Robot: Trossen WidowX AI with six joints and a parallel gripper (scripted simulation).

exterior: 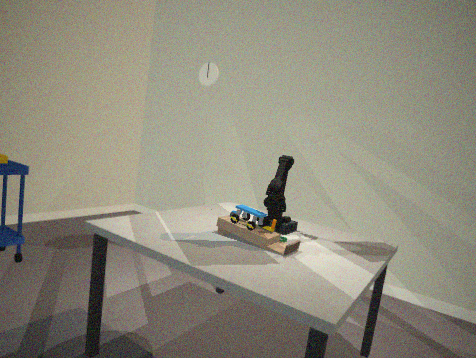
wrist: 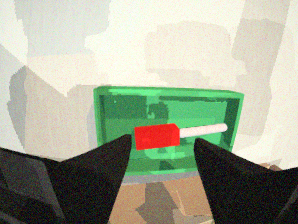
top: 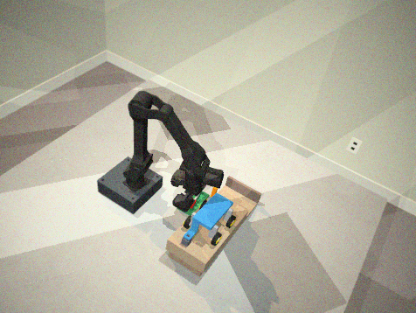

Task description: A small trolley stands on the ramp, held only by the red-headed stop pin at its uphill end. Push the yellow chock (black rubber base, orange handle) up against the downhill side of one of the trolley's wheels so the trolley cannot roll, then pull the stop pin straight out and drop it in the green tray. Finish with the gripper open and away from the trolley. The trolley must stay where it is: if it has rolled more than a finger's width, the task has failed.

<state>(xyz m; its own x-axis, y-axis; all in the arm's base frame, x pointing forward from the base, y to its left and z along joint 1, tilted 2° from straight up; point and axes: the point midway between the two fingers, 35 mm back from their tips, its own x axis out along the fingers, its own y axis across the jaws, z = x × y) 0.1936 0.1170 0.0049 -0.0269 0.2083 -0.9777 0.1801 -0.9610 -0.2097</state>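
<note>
The stop pin (wrist: 157, 136) (top: 193, 204), red head and pale shaft, lies over the green tray (wrist: 106, 92) (top: 203, 198) (exterior: 283, 239) in the wrist view; whether it touches the tray floor is unclear. My gripper (wrist: 162, 141) is above the tray, its fingers apart, with gaps beside the red head. The blue trolley (top: 214, 211) (exterior: 251, 211) stands on the wooden ramp (top: 187, 257) (exterior: 240, 234). The chock's orange handle (top: 214, 191) (exterior: 273, 224) stands upright on the ramp at the trolley's downhill end, on the arm's side. Its contact with a wheel is hidden.
The arm's dark base (top: 129, 185) (exterior: 288, 225) stands on the table (exterior: 320, 280) beside the ramp. The ramp's end board (top: 244, 189) rises at the downhill end. The trolley and ramp are close to the gripper. A blue cart (exterior: 15, 168) stands away on the floor.
</note>
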